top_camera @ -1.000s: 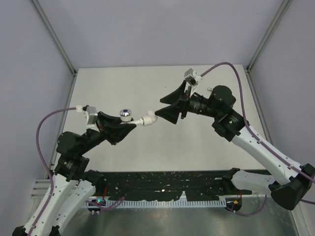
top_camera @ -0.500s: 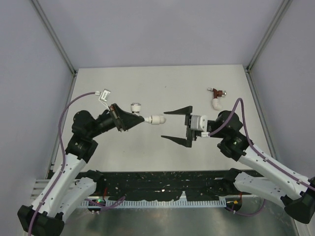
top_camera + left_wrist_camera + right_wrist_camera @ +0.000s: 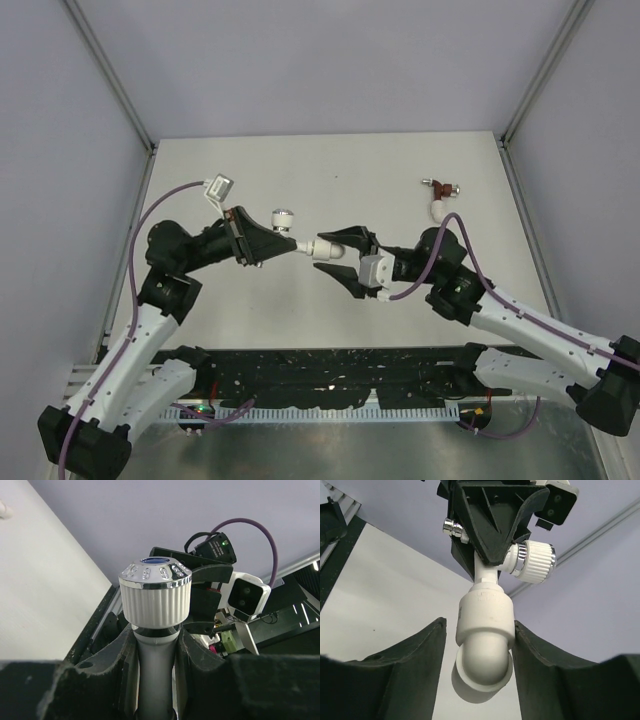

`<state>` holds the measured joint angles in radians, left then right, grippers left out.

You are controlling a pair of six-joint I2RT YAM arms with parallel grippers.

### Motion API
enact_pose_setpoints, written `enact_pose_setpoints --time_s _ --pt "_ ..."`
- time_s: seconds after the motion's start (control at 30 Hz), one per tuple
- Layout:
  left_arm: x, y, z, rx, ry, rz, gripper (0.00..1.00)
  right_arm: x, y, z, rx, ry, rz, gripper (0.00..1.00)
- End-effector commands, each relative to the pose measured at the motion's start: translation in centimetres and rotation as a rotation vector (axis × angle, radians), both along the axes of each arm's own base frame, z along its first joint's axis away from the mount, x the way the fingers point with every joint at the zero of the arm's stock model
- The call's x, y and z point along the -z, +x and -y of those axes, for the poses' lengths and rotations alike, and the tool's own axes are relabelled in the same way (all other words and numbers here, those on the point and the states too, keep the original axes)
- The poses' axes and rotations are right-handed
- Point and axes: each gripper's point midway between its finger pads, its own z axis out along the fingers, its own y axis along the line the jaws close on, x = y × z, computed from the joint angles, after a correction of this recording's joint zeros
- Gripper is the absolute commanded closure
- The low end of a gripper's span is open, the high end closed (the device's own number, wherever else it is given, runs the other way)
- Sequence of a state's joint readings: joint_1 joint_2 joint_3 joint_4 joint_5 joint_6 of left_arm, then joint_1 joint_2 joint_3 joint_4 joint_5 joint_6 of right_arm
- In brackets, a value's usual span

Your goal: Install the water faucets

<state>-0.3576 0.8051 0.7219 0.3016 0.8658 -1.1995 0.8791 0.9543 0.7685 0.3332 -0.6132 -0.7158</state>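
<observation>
My left gripper [image 3: 283, 243] is shut on the white faucet [image 3: 290, 240], held above the table with its ribbed, blue-dotted knob [image 3: 284, 217] pointing away. In the left wrist view the jaws [image 3: 155, 640] clamp the grey stem below the knob [image 3: 155, 597]. A white elbow fitting [image 3: 328, 247] sits on the faucet's end. My right gripper [image 3: 328, 254] is open around this elbow [image 3: 485, 645]; one finger [image 3: 535, 655] touches it and a thin gap shows at the other finger [image 3: 420, 655]. The dark red faucet [image 3: 440, 186] lies at the far right, joined to another white elbow [image 3: 438, 209].
Grey walls and metal frame posts [image 3: 110, 90] bound the table on the left, right and back. A black rail [image 3: 330, 375] runs along the near edge between the arm bases. Purple cables [image 3: 135, 235] loop from both wrists.
My right gripper has moved left and narrowed from wide open to flank the elbow. My left gripper has shifted slightly right with the faucet.
</observation>
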Motion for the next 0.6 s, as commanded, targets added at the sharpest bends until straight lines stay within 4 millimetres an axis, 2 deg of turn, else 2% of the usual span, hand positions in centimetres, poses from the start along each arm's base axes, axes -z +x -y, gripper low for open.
enact_pose_setpoints --time_s 0.0,0.03,0.1,0.17,0.3,0.33,0.37,0.4,0.5,0.53,0.57 --pt "-3.6 -1.2 -0.3 0.032 -0.05 0.117 1.0 -2.8 0.0 -0.1 0.005 0.066 0.048 0.49" --pt "-3.6 -1.2 -0.3 0.033 -0.048 0.12 1.0 -3.2 -0.2 -0.2 -0.003 0.072 0.031 0.6" --pt "-3.5 -1.1 -0.3 0.026 -0.041 0.134 1.0 -3.5 -0.5 -0.2 -0.022 0.074 -0.01 0.74" --pt "-3.6 -0.9 -0.3 0.013 -0.03 0.18 1.0 -4.0 -1.0 -0.3 -0.047 0.078 -0.073 0.82" --pt "-4.6 -1.1 -1.1 -0.071 0.016 0.437 1.0 -4.9 -1.5 -1.0 -0.092 0.078 -0.335 0.9" --pt "-5.0 -1.3 -1.4 -0.103 0.034 0.524 1.0 -4.6 -1.2 -1.4 -0.094 0.069 -0.411 0.9" --pt "-5.2 -1.4 -1.7 -0.13 0.056 0.608 1.0 -5.4 -1.4 -1.5 -0.104 0.077 -0.52 0.91" --pt "-5.5 -1.7 -2.0 -0.154 0.071 0.686 1.0 -5.2 -0.9 -2.0 -0.103 0.071 -0.596 0.92" --pt "-6.2 -2.8 -2.7 -0.208 0.119 0.924 1.0 -6.9 -1.4 -2.5 -0.17 0.08 -0.843 0.94" --pt "-6.3 -3.3 -2.9 -0.213 0.135 1.006 1.0 -6.9 -1.7 -2.8 -0.209 0.071 -0.957 0.95" --pt "-6.4 -3.8 -3.0 -0.214 0.145 1.078 1.0 -7.6 -1.7 -2.9 -0.244 0.089 -0.983 0.95"
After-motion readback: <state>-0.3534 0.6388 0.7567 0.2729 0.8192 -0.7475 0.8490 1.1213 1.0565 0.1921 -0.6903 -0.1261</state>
